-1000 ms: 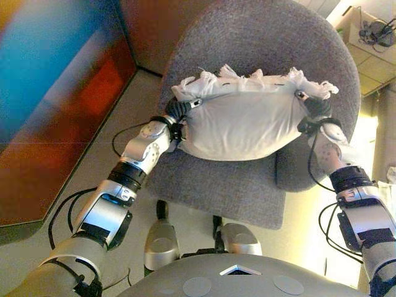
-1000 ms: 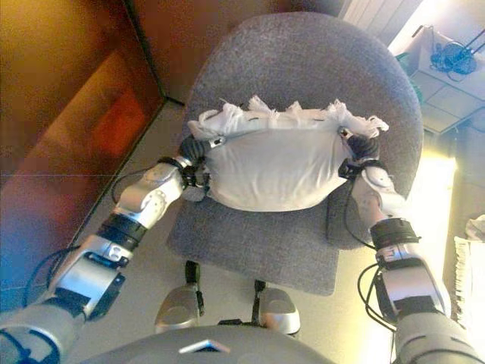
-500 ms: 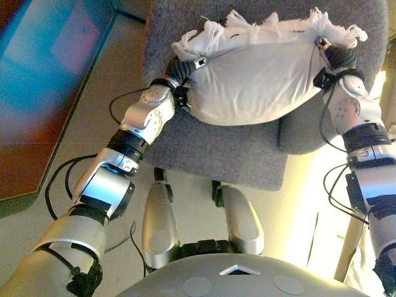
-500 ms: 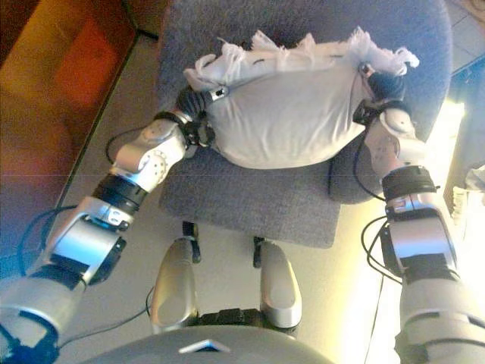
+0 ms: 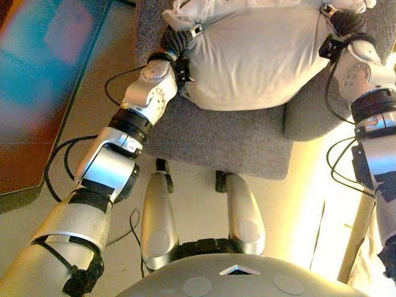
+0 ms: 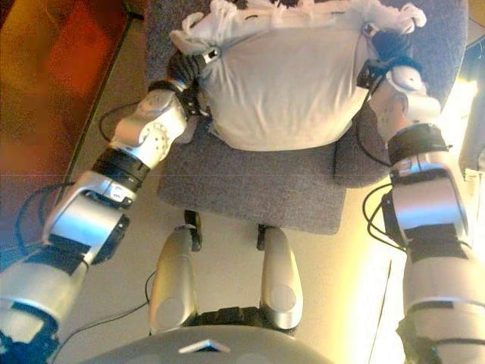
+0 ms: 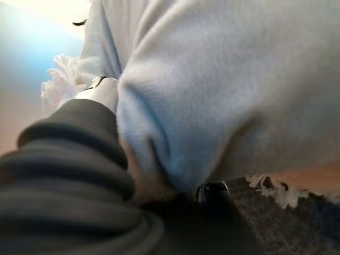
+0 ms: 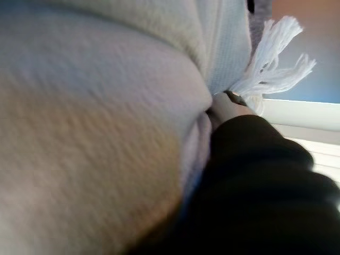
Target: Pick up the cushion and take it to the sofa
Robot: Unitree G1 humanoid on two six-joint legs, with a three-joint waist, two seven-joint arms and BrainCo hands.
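The white fringed cushion [image 6: 284,80] is held between both hands above the grey armchair [image 6: 258,182], long axis running left to right, fringe on its far edge. Left hand [image 5: 175,43] and right hand [image 6: 386,47] press into its ends; whether their fingers curl cannot be told.

White fringed cloth cushion [image 5: 260,55]: 1, soft and full, fringe along the far edge.
Grey upholstered sofa chair [image 5: 229,139]: 1, w/ flat seat and rounded back.
Robot hands at the cushion: 2, i.e. left hand [image 5: 175,42] at one end and right hand [image 5: 348,23] at the other end.
Dark ribbed hand covers: 2, one per hand.
Reddish-brown glossy panel [image 5: 37,93] beside the chair: 1, w/ blue reflection on it.
Pale floor [image 5: 192,204]: 1 surface, under the chair.
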